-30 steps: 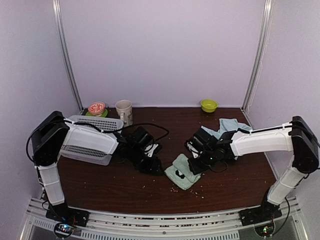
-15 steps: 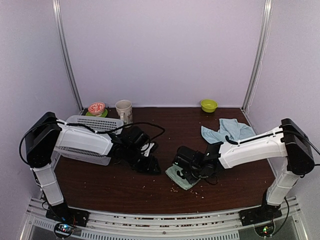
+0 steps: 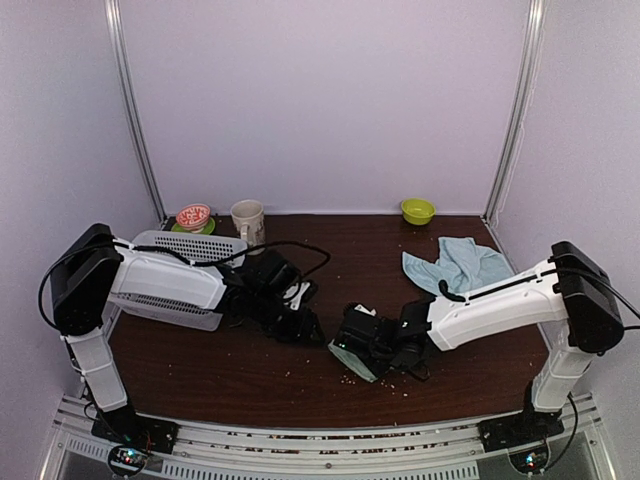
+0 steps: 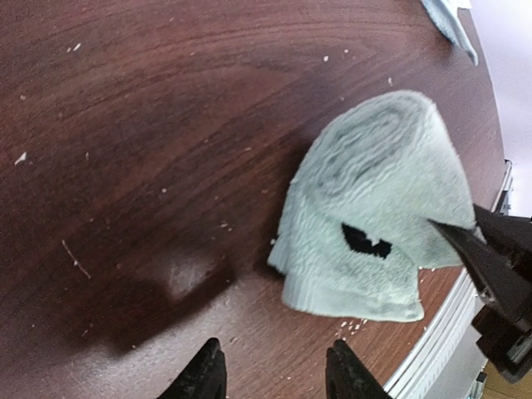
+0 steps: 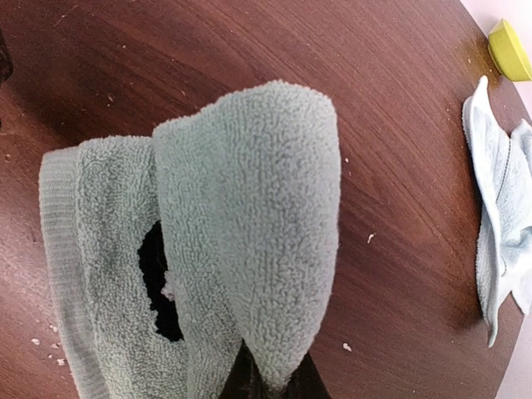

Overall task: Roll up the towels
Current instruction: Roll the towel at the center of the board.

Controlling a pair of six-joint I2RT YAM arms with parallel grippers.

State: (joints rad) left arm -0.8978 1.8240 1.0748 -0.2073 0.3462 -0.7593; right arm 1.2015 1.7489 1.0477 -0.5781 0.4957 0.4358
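Where: a dark brown wooden table (image 3: 250,375), with two white-and-black arms leaning in toward its near middle.
Towel in work: the pale mint-green terry towel (image 3: 352,362) with a black panda patch lies near the front edge, partly wound. One end shows a spiral and a ribbed hem lies flat beside it.
Right gripper (image 5: 270,381): fingers pressed together on the lifted fold of the mint towel, which arches up over the rest of the cloth.
Left gripper (image 4: 274,378): jaws apart with nothing between them, hovering just beside the towel over bare wood.
Waiting: a plain light blue cloth towel (image 3: 460,262) lies crumpled, well apart toward the right rear; a white plastic mesh basket (image 3: 190,243) sits at the left.
Step in hand: by my reading, turning the pinched fold over to wind the roll on.
Doing it well: carry the fold low and straight across the hem — not sideways — so the layers stack evenly. The free left fingers could pin the flat end so the cloth does not slide.
Risk: if the fold is let go early, the springy terry may uncurl.
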